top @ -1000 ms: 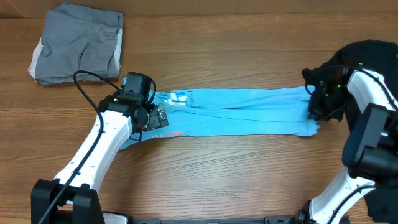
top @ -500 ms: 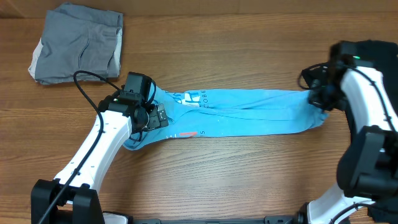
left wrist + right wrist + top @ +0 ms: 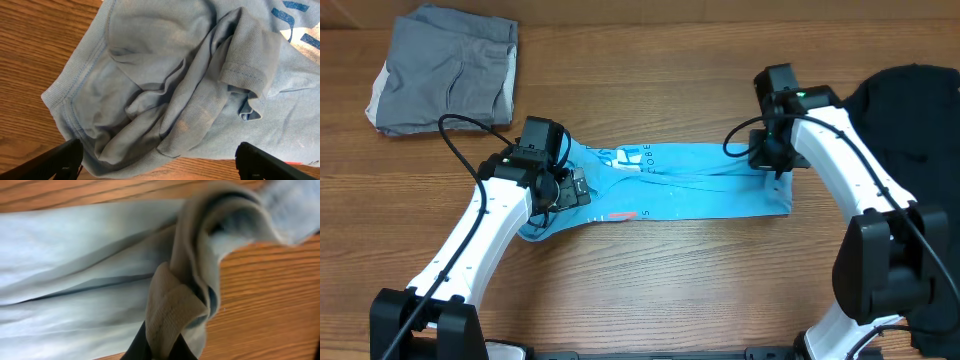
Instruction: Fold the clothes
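Shirt position: light blue cotton T-shirt with white lettering lies across the middle of the wooden desk, drawn out into a long narrow band running left to right, roughly parallel to the near edge. White print and a small pink mark show near its left end. Lengthwise creases run along the band.

Left gripper: sits over the bunched left end of the blue shirt. Jaws spread wide; in the left wrist view both black fingertips stand at the bottom corners with crumpled cloth, a sleeve hem and the ribbed edge between them. Nothing is pinched.

Right gripper: at the right end of the band, towards the far side of it. Jaws pressed together on a fold of the blue shirt; in the right wrist view the cloth rises in a doubled ridge straight out of the gripper, with bare wood to the right of it.

Other items: plain black garment bunched at the right edge of the desk, apart from the blue shirt. Folded grey cloth garment in the far left corner.
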